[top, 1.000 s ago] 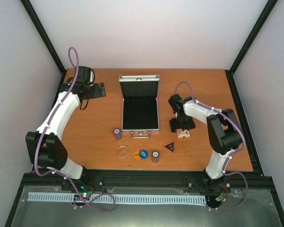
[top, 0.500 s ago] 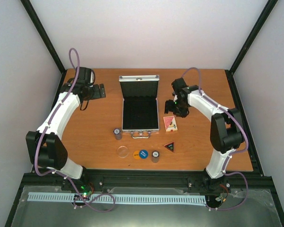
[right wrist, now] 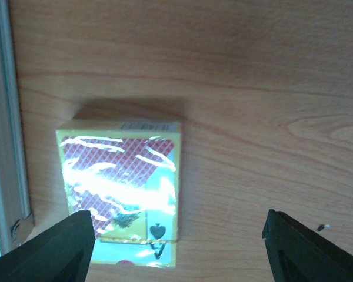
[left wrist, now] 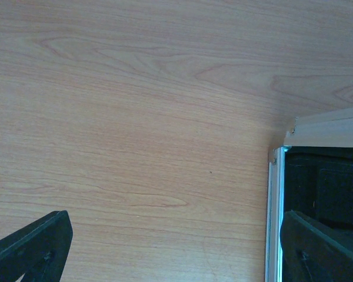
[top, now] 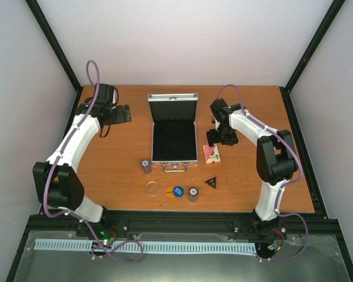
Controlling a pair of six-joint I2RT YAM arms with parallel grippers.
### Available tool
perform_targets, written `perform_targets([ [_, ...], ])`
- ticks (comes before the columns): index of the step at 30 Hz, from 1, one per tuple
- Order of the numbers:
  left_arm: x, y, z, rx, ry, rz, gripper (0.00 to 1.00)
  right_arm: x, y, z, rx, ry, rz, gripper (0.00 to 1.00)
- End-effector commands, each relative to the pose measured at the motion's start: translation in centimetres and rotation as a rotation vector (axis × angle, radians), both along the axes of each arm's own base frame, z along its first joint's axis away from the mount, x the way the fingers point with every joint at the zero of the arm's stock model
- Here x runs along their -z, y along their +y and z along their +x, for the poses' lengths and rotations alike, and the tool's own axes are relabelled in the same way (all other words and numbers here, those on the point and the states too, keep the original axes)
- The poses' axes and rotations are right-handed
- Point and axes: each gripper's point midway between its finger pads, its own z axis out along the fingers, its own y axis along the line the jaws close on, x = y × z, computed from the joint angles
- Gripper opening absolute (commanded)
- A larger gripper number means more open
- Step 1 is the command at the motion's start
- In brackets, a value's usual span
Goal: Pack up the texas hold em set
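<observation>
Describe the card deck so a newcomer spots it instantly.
Start at the open silver case. Beside its near right corner lies the card deck: a flat red-and-yellow box. It is the only rectangular loose piece; its neighbours are round discs and a black triangle.

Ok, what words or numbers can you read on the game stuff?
No words or numbers read clearly.
Card deck: a black spade sign; the barcode and print by it are too blurred.
Blue disc, black triangle: marks too small to read.
</observation>
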Motion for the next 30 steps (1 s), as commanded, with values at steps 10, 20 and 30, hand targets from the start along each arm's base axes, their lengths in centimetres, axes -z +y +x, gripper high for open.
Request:
perform_targets([
  [10, 0.0, -0.6, 0.6, -0.001, 0.008, -0.023, 1.00, 2.1, 3.4, -3.3, -0.118, 0.066, -0.028, 0.86],
  [20, -0.3, -0.2, 0.3, -0.001, 0.003, -0.002, 1.00, 4.2, 2.3, -3.8, -0.118, 0.081, -0.087, 0.91],
  [30, -0.3, -0.1, 0.2, 0.001, 0.008, 0.011, 1.00, 5.7, 2.4, -3.3, -0.119, 0.089, -0.087, 0.89],
])
